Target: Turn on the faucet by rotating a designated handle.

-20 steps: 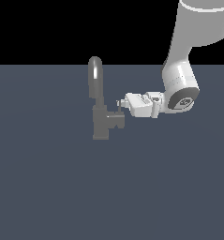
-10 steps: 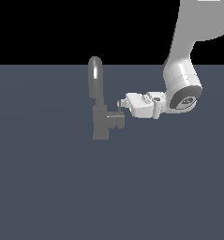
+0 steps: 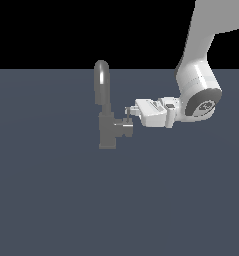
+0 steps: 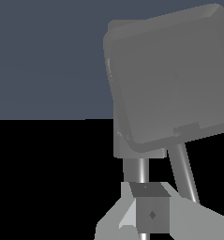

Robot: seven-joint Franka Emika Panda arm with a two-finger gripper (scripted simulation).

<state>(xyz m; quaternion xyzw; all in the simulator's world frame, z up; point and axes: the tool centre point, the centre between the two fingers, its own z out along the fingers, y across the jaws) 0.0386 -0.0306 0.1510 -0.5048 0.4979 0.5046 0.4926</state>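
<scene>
On the dark grey table (image 3: 51,200), the faucet (image 3: 105,112) stands upright; the arm's fingers (image 3: 128,113) are closed narrowly around the thin upright pin of its handle (image 3: 124,127).

Arm (image 3: 201,55): glossy white, tubular links.
Wrist joint (image 3: 203,105): rounded — grey disc cap, small marking.
Gripper (image 3: 129,113): white blocky body, pale grey fingers (image 4: 115,220).
</scene>
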